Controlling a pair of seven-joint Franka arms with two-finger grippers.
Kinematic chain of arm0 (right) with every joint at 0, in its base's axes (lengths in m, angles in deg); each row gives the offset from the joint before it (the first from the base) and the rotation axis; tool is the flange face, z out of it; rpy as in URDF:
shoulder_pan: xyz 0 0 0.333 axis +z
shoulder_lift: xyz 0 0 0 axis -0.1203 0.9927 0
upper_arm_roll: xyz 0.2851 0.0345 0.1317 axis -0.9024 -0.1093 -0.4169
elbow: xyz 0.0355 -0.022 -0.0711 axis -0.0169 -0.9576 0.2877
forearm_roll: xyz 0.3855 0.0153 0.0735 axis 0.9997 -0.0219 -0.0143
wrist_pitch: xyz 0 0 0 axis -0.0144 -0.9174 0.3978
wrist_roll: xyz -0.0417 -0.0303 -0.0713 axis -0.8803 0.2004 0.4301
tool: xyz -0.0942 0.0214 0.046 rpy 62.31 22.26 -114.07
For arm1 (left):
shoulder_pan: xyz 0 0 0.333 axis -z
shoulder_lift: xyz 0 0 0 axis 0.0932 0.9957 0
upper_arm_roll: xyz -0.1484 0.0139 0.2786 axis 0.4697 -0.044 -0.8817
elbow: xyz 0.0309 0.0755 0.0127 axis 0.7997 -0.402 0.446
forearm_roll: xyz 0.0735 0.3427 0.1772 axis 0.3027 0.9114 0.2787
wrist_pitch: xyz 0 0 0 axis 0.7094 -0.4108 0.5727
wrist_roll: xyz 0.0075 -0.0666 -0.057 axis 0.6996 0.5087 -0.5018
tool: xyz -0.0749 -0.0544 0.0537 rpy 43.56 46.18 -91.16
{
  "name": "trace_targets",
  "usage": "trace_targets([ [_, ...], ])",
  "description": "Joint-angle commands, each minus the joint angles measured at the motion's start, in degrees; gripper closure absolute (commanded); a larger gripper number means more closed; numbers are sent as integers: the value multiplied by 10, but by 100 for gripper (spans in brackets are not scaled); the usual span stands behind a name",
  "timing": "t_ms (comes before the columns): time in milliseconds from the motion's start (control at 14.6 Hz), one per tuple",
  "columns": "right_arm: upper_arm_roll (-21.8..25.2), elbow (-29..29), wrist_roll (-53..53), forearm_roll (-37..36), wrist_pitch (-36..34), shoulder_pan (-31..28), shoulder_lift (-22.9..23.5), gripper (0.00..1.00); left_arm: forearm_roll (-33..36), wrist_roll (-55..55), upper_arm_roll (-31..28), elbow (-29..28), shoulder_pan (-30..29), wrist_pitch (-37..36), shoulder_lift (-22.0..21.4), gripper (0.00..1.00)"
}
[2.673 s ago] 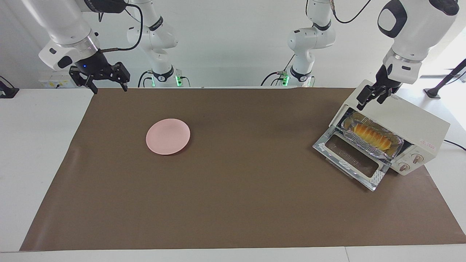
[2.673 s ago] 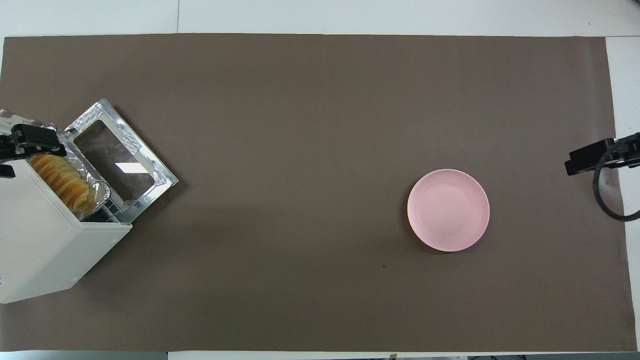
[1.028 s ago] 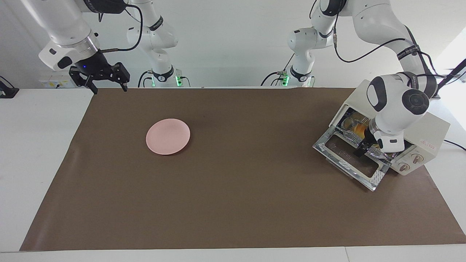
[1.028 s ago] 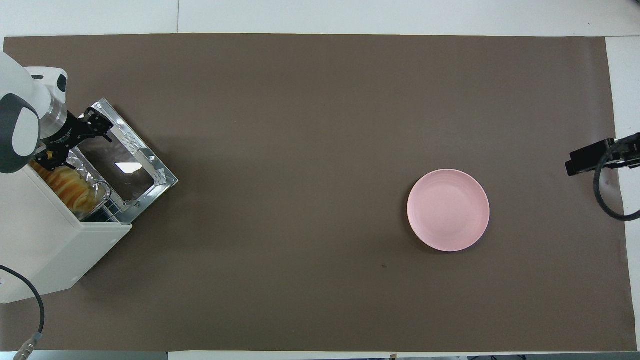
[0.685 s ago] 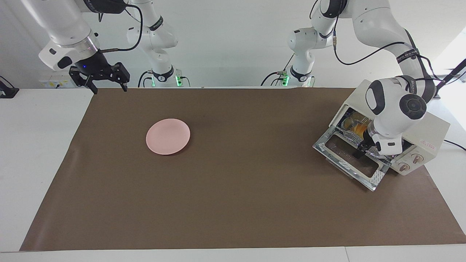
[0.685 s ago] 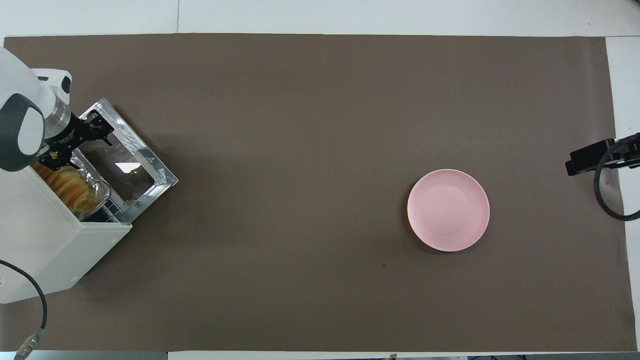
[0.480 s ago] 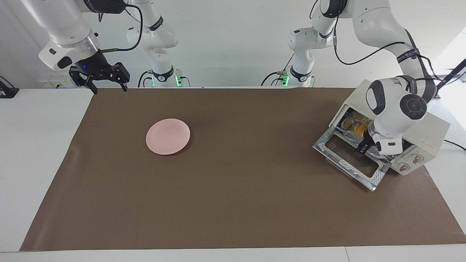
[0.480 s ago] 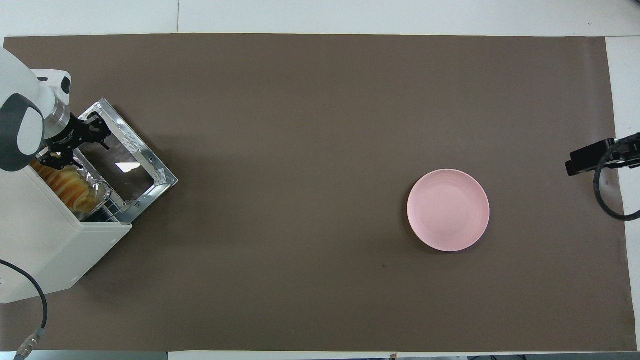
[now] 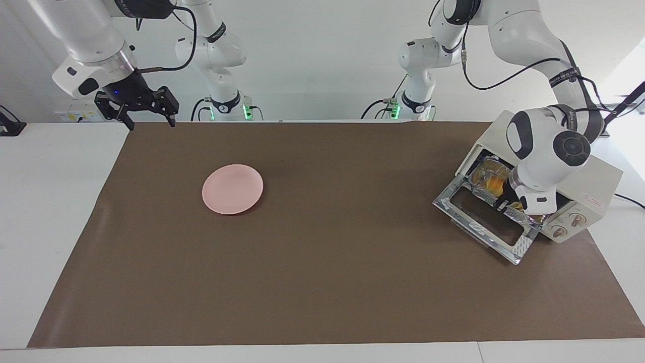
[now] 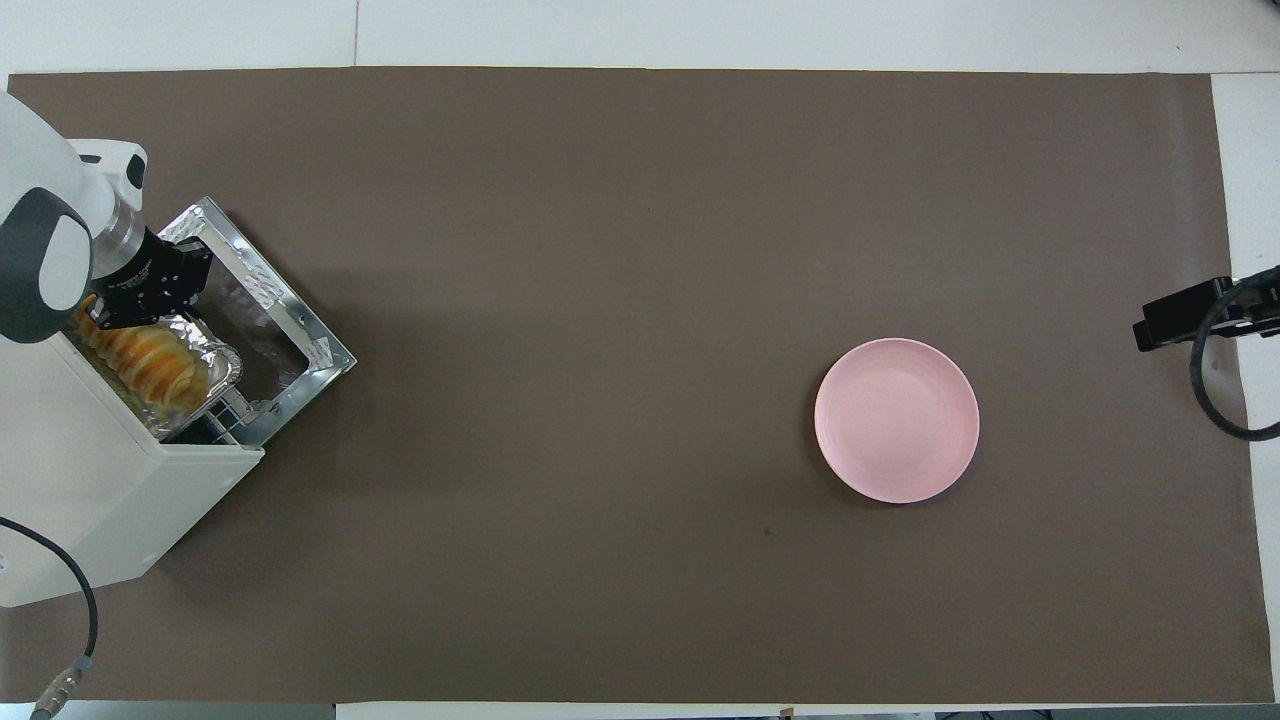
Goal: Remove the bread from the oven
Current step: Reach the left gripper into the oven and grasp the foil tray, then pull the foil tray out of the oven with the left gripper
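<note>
Glossy white arms (image 9: 509, 30), black joints, black cables (image 9: 504, 75).

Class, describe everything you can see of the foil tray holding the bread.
The foil tray is crinkled, shiny silver, shallow and oblong, with a rolled rim. It holds the bread, a ridged golden loaf lying along it. It sits at the oven mouth, partly out over the lowered glass door. The left gripper is at its end; whether it grips the rim is unclear.

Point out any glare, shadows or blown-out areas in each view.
Overhead view: the oven door's glass looks dim, without a sharp reflection, while the foil tray glints; the pink plate casts a thin shadow. Facing view: daylight washes out the corner past the oven at the left arm's end; the foil sparkles below the left gripper.
</note>
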Motion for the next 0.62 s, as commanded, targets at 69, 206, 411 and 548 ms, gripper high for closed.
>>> trace_targets([
  [69, 2, -14, -17, 5, 2, -2, -13, 0, 15, -21, 5, 40, 20, -42, -2, 100],
  [206, 2, -14, -17, 5, 3, -2, -13, 0, 12, -22, 5, 73, 53, -68, 2, 100],
  [411, 2, -13, -16, 5, 5, -2, -12, 0, 11, -23, 5, 92, 122, -62, 7, 100],
  [548, 2, -14, -17, 5, 1, -2, -13, 0, 7, -23, 5, 130, 164, -63, 24, 100],
])
